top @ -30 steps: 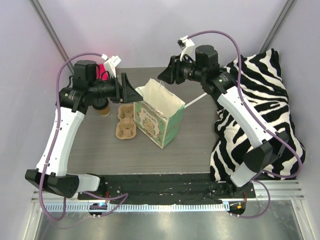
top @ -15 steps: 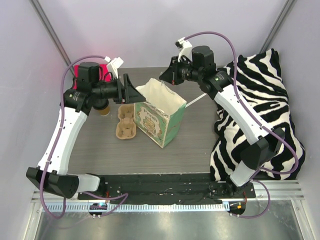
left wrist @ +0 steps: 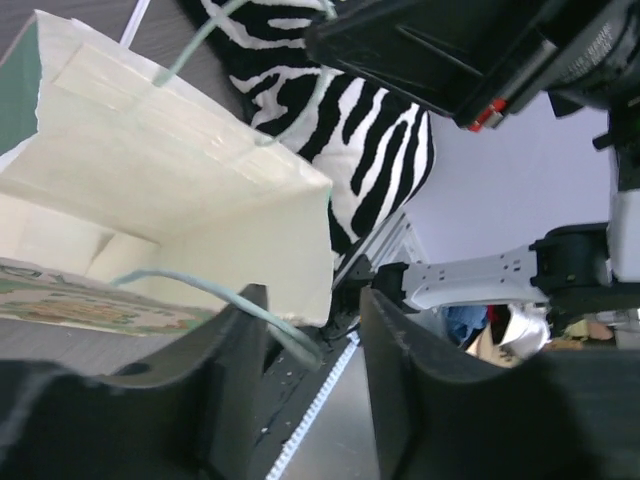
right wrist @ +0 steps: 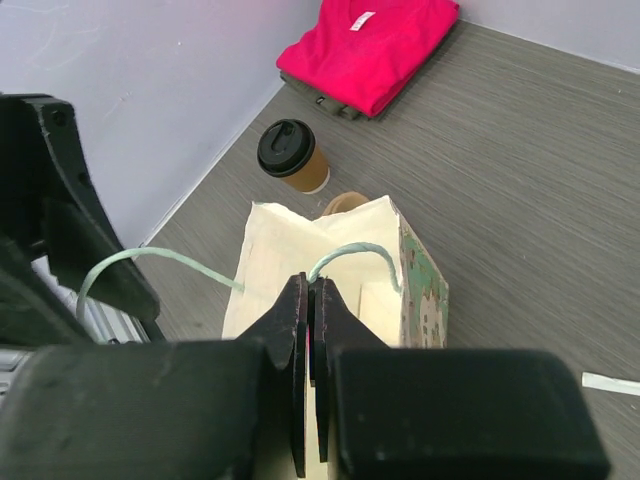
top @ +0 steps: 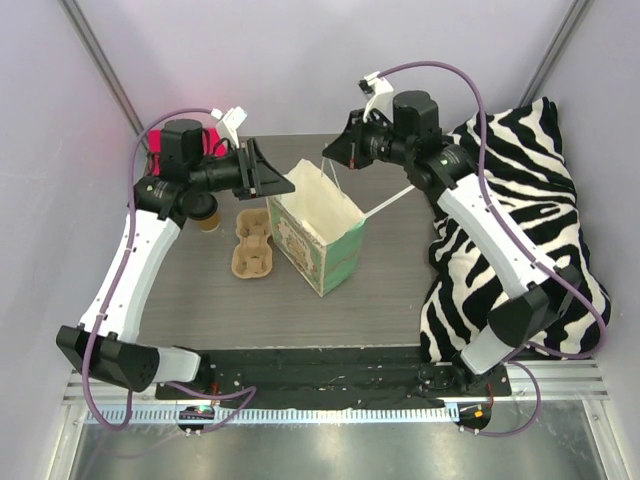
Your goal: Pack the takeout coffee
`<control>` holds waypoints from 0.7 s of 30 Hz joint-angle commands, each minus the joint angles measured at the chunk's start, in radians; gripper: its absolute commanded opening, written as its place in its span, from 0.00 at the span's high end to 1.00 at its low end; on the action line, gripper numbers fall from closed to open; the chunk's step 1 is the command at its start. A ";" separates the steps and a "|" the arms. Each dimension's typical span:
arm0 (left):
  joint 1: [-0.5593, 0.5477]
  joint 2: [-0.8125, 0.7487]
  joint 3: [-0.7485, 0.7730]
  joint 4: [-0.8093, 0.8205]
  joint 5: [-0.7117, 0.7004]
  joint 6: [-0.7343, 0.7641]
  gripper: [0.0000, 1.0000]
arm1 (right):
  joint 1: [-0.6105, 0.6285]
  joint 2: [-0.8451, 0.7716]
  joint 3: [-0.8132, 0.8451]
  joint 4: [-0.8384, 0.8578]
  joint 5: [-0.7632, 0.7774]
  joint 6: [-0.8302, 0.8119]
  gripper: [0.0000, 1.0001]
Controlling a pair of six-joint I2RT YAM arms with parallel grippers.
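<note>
Now that my right pincer (right wrist: 309, 290) has clenched on one handle (right wrist: 345, 252) of the paper bag (top: 318, 235), lifting it, my left pincer (left wrist: 315, 320), jaws apart, straddles the other handle (left wrist: 190, 285). The lidded takeout coffee (right wrist: 292, 158) stands on the worktop (right wrist: 520, 180), outside the bag, not yet packed.

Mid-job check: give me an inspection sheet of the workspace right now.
Surface: dark wood-grain table, white strip lying on it.
Job's things: lidded coffee cup upright beside the carrier tray, outside the open bag.
Clutter: folded red shirt; zebra cushion.
Grippers: right gripper shut on one bag handle; left gripper open around the other handle.
Cables: purple cables along both arms, no snag seen.
Surroundings: pale walls.
</note>
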 commanded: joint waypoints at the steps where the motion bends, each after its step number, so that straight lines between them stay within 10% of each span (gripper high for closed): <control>1: -0.002 0.004 0.031 0.048 0.003 -0.021 0.61 | 0.006 -0.103 -0.022 0.031 0.018 0.006 0.99; 21: 0.000 0.138 0.148 -0.341 -0.011 0.347 0.99 | -0.151 -0.305 -0.256 -0.154 0.002 0.006 0.99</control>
